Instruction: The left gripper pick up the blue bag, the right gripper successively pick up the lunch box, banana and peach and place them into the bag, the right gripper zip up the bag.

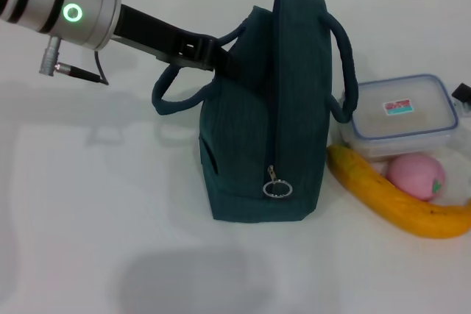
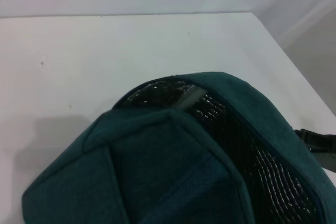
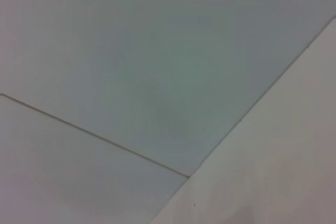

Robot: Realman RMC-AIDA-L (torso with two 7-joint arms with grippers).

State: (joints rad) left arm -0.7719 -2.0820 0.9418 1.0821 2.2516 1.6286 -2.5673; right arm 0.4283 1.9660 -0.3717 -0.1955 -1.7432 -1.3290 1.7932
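While the blue bag [image 1: 265, 108] stands mid-table, we see the left gripper [image 1: 215, 56] at its far left edge.
Its fingers are nearly shut. Right of the bag lie the lunch box [image 1: 401, 115], the peach [image 1: 416, 176] and the banana [image 1: 390, 200].

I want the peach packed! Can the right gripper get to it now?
Probably yes. The peach lies uncovered on the bag's right, between the lunch box and banana, nothing over it. The right gripper is barely in view, so this is a guess.
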